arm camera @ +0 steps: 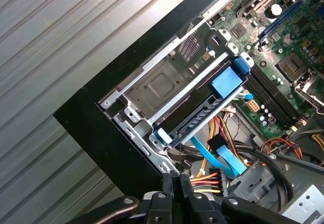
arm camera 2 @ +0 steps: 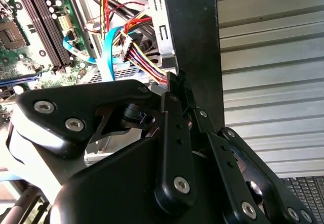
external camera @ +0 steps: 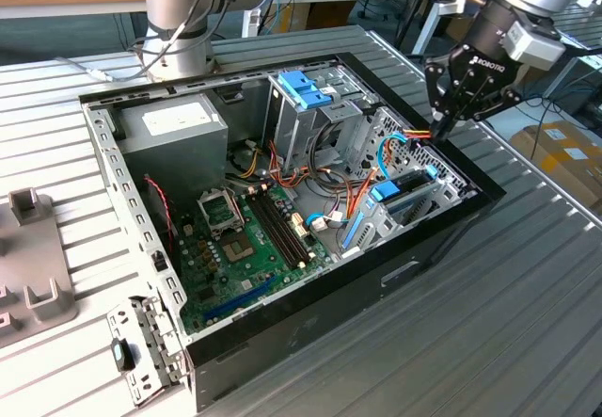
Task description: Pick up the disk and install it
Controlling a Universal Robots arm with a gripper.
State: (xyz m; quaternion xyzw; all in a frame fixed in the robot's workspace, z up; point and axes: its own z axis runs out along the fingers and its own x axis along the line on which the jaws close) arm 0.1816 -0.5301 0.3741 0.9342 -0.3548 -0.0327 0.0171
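Black gripper (arm camera: 178,181) links sit closest to the lens in both wrist views, with the jaws closed on some power wires. In the exterior view the gripper (external camera: 438,131) hangs at the rim of the open computer case (external camera: 442,238), on the exterior view's right, holding a bundle of red and yellow power wires (arm camera 2: 144,57).

Just beyond the wires lies the disk (arm camera: 202,115), a dark drive in a bright blue carrier. It rests in line with the metal bay (arm camera: 162,82) at the case corner and seems seated. In the exterior view the disk (external camera: 406,194) is near the gripper but apart from it.

To do this step well, the closed jaws probably should keep hold of the power wires and bring their connector to the disk, not push the carrier or catch the thin blue cable (arm camera: 223,158). The ribbed tabotop is wrong word: the ribbed tabletop (external camera: 527,295) carries the case
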